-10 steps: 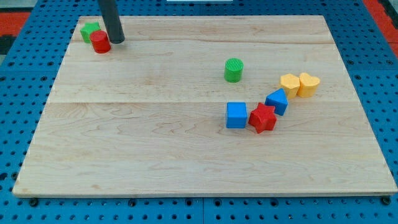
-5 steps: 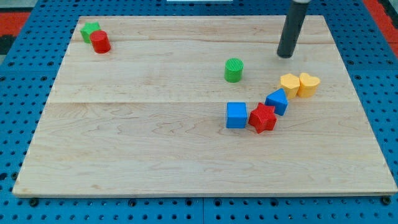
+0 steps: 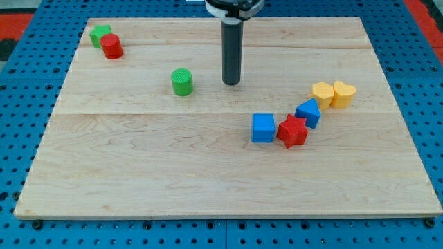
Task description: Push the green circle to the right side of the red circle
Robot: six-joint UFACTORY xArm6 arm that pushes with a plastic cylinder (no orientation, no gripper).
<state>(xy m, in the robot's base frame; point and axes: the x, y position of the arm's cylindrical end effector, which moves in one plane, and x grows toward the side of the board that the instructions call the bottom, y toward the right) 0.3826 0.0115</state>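
The green circle [image 3: 182, 81] stands on the wooden board left of centre, in the upper half. The red circle [image 3: 111, 46] sits near the board's top left corner, touching a green block [image 3: 100, 33] behind it. My tip [image 3: 231, 82] rests on the board to the right of the green circle, with a clear gap between them. The green circle lies below and well to the right of the red circle.
At the view's right sit two yellow blocks [image 3: 323, 93] [image 3: 343, 93] side by side. Below them a blue block [image 3: 309, 112], a red star-like block [image 3: 293, 131] and a blue cube [image 3: 263, 128] form a row. The wooden board [image 3: 208, 180] lies on a blue pegboard.
The green circle has been pushed left from the board's centre right. My tip went from the top left to the right side, then swept left to its place beside the green circle.
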